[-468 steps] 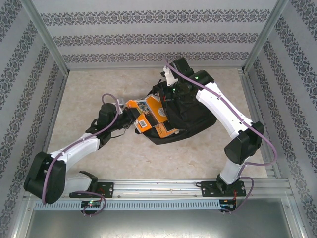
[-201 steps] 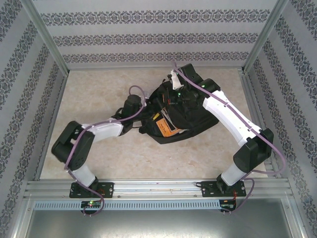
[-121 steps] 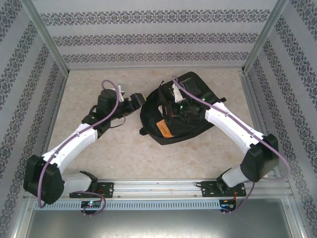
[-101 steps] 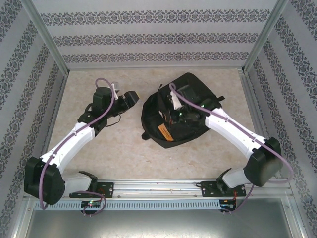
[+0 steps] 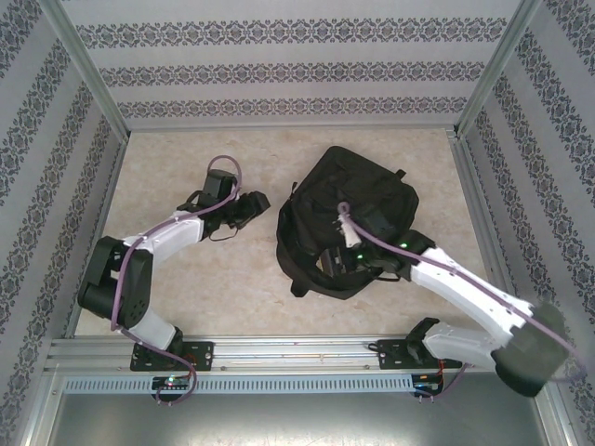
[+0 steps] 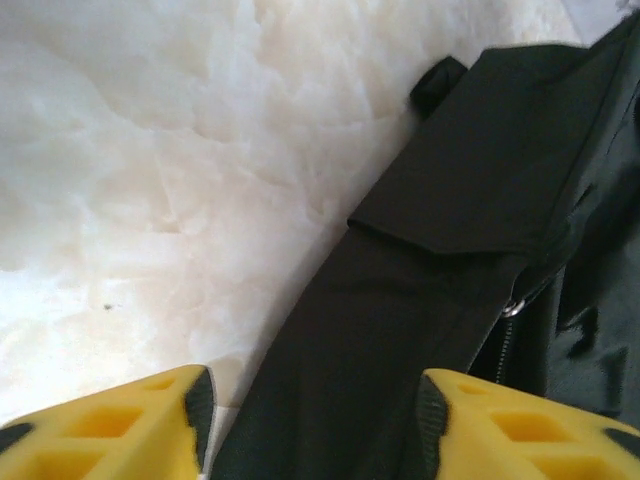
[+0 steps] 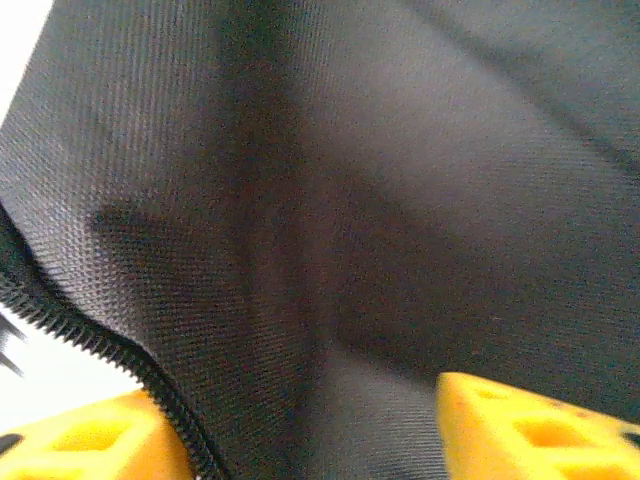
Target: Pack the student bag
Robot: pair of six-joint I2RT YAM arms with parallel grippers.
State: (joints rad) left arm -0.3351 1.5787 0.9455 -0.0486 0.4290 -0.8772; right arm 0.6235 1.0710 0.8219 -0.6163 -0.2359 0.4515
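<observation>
Well, the student bag (image 5: 358, 200) lay on the table (image 5: 177, 279), a bit to the right of the middle. It was big, black and soft, and it looked lumpy and full. Up close, its cloth was rough and woven, and a row of zip teeth (image 7: 80, 335) ran along one edge. On the bag's left side a flat black flap (image 6: 480, 160) lay against the pale table.

The left arm was bent sharply at the elbow and reached to the right. The left hand (image 5: 253, 206) was low and just beside the bag's left side. Its yellow fingers (image 6: 120, 430) stood apart, and they held nothing.

The right arm came in low from the far right, with its elbow sticking out near the front rail. The right hand (image 5: 337, 268) was at the near side of the bag, very close to the cloth. Its fingers stood apart too, so it gripped nothing.
</observation>
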